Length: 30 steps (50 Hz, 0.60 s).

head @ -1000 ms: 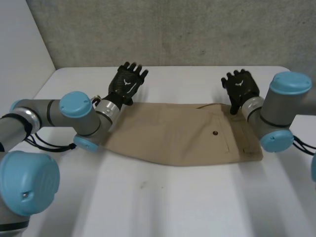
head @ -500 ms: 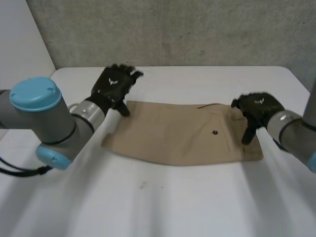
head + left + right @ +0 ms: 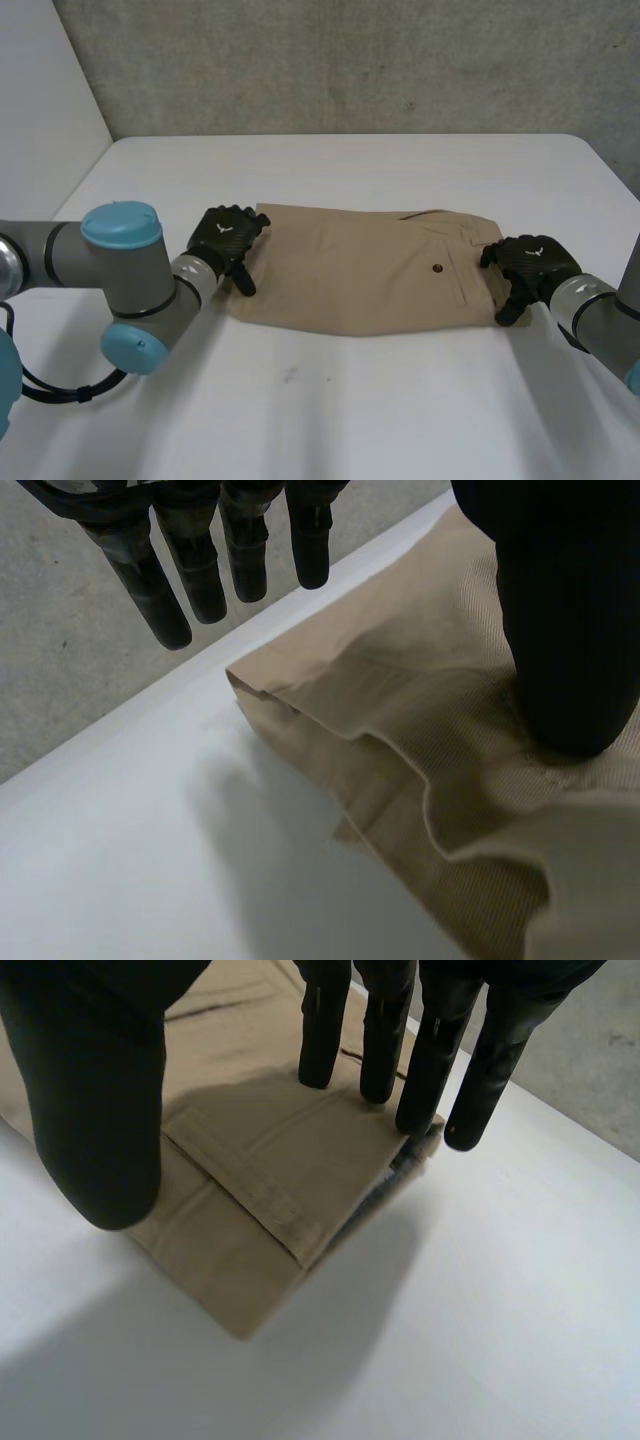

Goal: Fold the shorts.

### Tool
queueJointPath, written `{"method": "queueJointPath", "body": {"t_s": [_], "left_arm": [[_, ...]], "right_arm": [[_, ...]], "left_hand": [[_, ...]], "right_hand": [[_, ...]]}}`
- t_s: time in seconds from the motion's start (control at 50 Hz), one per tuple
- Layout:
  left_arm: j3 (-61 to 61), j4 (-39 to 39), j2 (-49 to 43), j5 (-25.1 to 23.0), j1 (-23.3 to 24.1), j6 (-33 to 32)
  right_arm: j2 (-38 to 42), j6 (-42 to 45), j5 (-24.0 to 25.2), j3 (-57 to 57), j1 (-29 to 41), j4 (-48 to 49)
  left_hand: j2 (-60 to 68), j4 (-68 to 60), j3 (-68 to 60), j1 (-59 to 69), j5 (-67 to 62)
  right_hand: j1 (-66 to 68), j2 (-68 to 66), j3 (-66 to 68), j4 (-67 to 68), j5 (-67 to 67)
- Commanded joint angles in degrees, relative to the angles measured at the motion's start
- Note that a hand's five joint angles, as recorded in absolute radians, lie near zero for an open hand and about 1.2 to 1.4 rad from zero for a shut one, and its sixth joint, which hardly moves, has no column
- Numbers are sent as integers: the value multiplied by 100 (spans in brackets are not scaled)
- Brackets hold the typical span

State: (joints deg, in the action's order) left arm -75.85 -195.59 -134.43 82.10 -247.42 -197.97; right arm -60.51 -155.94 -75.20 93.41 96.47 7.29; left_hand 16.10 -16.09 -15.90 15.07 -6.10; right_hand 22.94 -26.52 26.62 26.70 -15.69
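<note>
left fingers [image 3: 165, 590]: straight, slightly spread, hanging past the shorts' [image 3: 400, 700] end edge over bare desk [image 3: 130, 860], holding nothing. The left thumb [image 3: 570, 630] has its tip down on the cloth, and the fabric just beside it is rucked into a ridge. Read your left hand [image 3: 225, 238] as open. It sits on the shorts' left end, nearer the far corner.

right fingers [image 3: 325, 1030]: straight, tips at the far corner of the waist end. I can't tell whether they touch it. The right thumb [image 3: 95, 1110] is over the near part of that same end, nothing pinched. Your right hand [image 3: 530, 262] is open too, palm down across the waist end.

The shorts lie flat mid-desk with the long axis running left-right. Waist end is to the robot's right, leg end to its left, button [image 3: 437, 268] facing up.

left arm [image 3: 120, 265] comes in low from the left, right arm [image 3: 600, 320] from the right, both forearms close to the desk.
</note>
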Motion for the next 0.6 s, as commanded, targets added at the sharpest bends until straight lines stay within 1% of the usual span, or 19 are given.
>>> {"method": "queueJointPath", "body": {"t_s": [0.02,0.04,0.1,0.12,0.24,0.32,0.42,0.44,0.5,0.52,0.58,0.6], "left_arm": [[26,-5,-66,-10,1,-154],[26,-5,-66,-10,1,-189],[-9,-5,-57,8,1,-312],[-35,-5,-39,8,1,-339],[-132,12,57,26,1,-339],[-386,47,338,26,27,-339],[-686,47,725,17,45,-330],[-842,47,995,17,54,-295],[-1019,47,1278,8,45,-277],[-1116,47,1462,8,36,-260],[-1239,47,1692,-1,27,-251],[-1318,39,1814,-1,19,-251]], "right_arm": [[127,81,-109,-51,-198,123],[127,151,-109,-51,-251,141],[127,248,-118,-60,-321,132],[127,292,-118,-60,-365,132],[127,319,-92,-51,-445,97],[30,380,-91,-25,-532,44],[-234,723,-100,-16,-743,-88],[-286,845,-100,-25,-813,-140],[-497,1748,-118,-156,-1165,-596],[-497,1751,-118,-156,-1165,-597],[-515,2399,-170,-533,-1174,-1009],[-541,2471,-188,-613,-1148,-1097]], "left_hand": [[336,-338,-356,440,-337],[336,-338,-356,440,-337],[336,-338,-356,440,-337],[336,-338,-356,440,-337],[319,-321,-339,423,-320],[319,-321,-339,423,-320],[269,-270,-289,373,-270],[252,-254,-272,356,-253],[219,-220,-239,322,-219],[218,-220,-239,322,-219],[168,-169,-188,272,-169],[168,-169,-188,272,-169]], "right_hand": [[2965,-2607,2597,2589,-2690],[4019,-3661,3651,3643,-3744],[5438,-5081,5070,5062,-5163],[5703,-5345,5335,5327,-5428],[5706,-5348,5338,5330,-5431],[5706,-5348,5338,5330,-5431],[5706,-5348,5338,5330,-5431],[5706,-5348,5338,5330,-5431],[5706,-5348,5338,5330,-5431],[5706,-5348,5338,5330,-5431],[5706,-5348,5338,5330,-5431],[5706,-5348,5338,5330,-5431]]}}
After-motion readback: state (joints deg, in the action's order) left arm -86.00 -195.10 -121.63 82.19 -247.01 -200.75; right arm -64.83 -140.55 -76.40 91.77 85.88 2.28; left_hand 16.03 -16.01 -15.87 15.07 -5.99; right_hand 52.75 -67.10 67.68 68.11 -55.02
